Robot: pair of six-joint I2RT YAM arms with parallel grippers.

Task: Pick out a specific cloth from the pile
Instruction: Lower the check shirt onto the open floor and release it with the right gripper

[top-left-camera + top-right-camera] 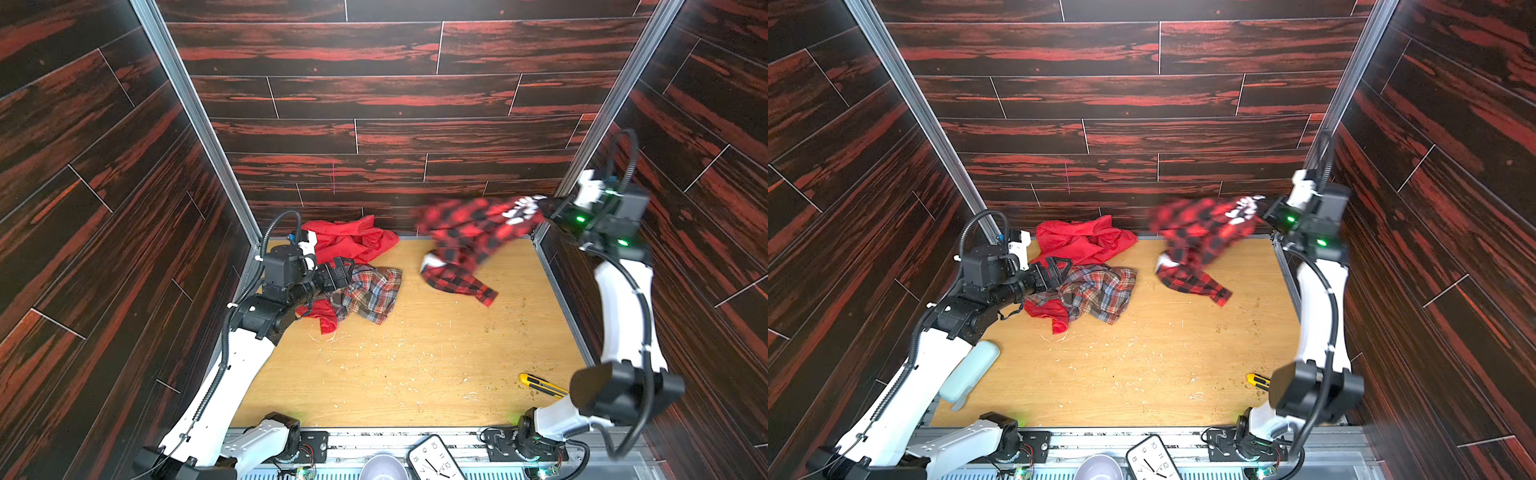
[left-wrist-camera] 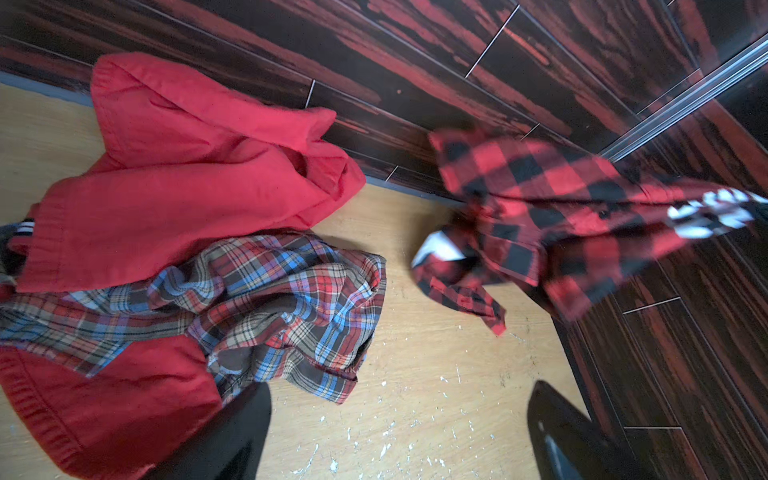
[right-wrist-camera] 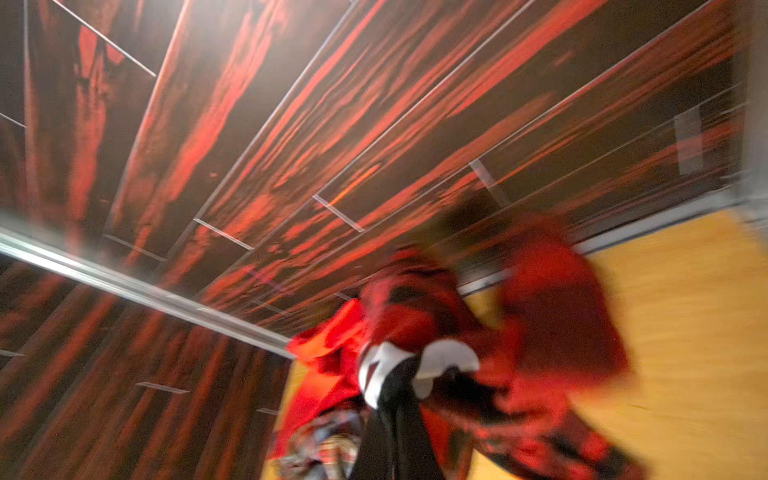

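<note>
Pinching the cloth (image 1: 465, 237) tight in the right gripper (image 1: 547, 207), holding it up in the air, well apart from the pile (image 1: 368, 293); hanging the left gripper (image 1: 343, 272) wide open, empty; picking out nearly done, likely only setting down left.

Wooden table (image 1: 415, 374), flecked with white crumbs (image 1: 386, 345), bears the pile (image 1: 370, 291) far left, a yellow utility knife (image 1: 540, 385) near right
</note>
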